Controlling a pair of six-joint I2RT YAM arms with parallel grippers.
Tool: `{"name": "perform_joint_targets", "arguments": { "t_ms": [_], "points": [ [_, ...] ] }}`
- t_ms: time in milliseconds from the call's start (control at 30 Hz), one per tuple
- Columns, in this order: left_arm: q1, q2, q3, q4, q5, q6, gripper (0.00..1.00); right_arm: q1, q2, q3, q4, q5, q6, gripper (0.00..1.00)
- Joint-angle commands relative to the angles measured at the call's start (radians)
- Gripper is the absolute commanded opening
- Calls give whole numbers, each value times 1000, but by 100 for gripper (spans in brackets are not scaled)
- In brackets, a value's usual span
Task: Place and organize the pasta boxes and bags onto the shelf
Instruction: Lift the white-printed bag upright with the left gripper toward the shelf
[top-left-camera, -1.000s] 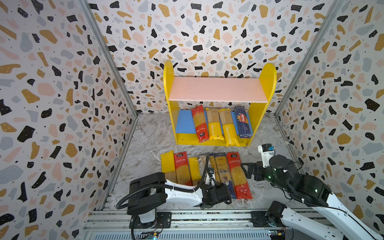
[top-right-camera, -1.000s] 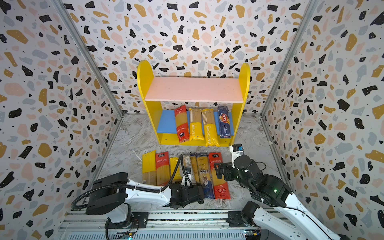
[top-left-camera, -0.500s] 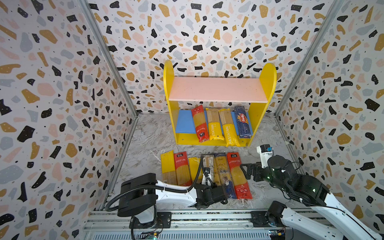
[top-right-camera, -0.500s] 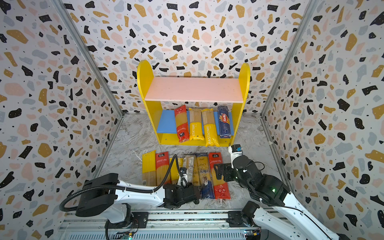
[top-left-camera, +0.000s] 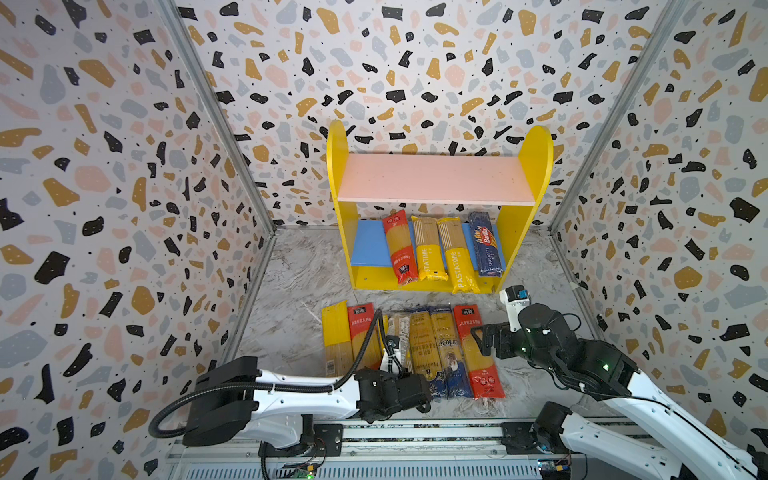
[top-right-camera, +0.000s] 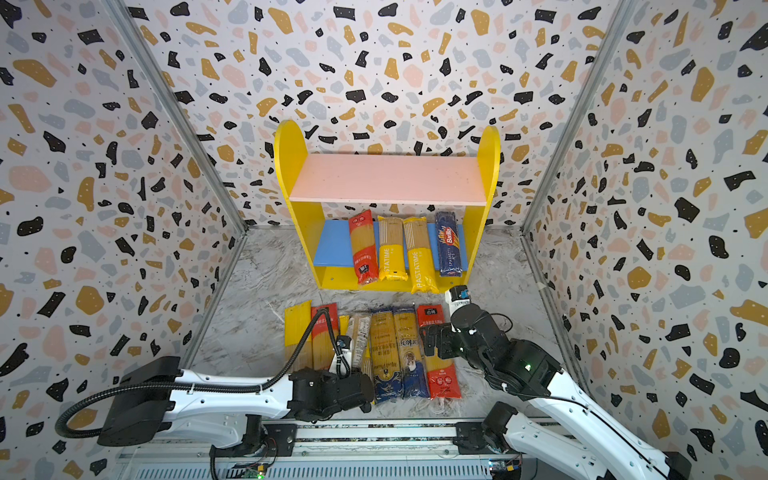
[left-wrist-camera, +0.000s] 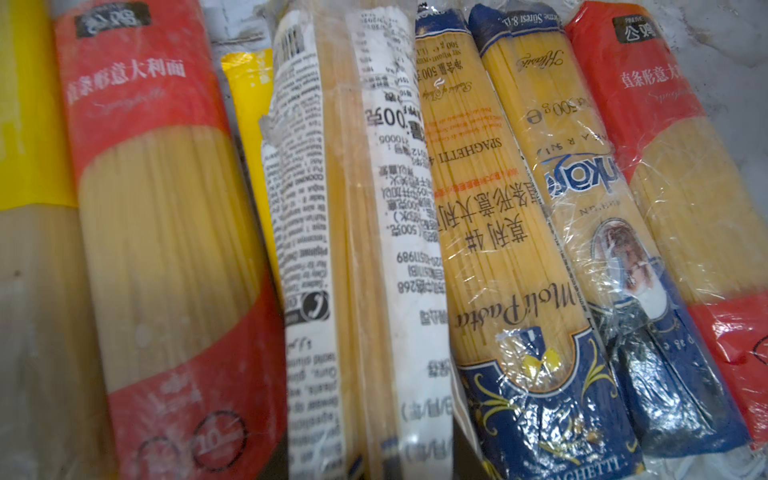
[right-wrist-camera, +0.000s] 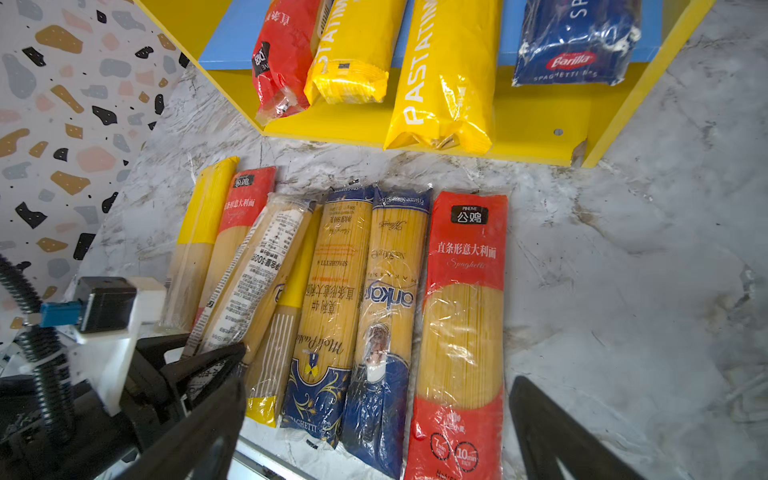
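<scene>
Pinching near end of slanted white-label pack (right-wrist-camera: 257, 266) with left gripper (right-wrist-camera: 203, 351); holding right gripper (right-wrist-camera: 379, 381) spread wide over rightmost red pack (right-wrist-camera: 463, 316) on table (right-wrist-camera: 623, 291).

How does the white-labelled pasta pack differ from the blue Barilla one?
The white-labelled pack is clear with white printed strips; the Barilla pack is dark blue. The white-labelled pack lies slanted over its neighbours on the floor; the Barilla pack rests on the shelf. The left gripper clamps the white-labelled pack's end; no gripper touches the Barilla pack. Both are long and narrow.
</scene>
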Motion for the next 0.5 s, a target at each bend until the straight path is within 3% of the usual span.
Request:
{"name": "perform_joint_targets", "arguments": {
  "t_ms": [0, 467],
  "points": [
    [-5, -75, 14, -11, -124, 5, 0, 4, 17, 50, 28, -11, -20, 99],
    [-4, -326, 67, -216, -224, 32, 0, 3, 79, 88, 62, -21, -34, 99]
  ]
}}
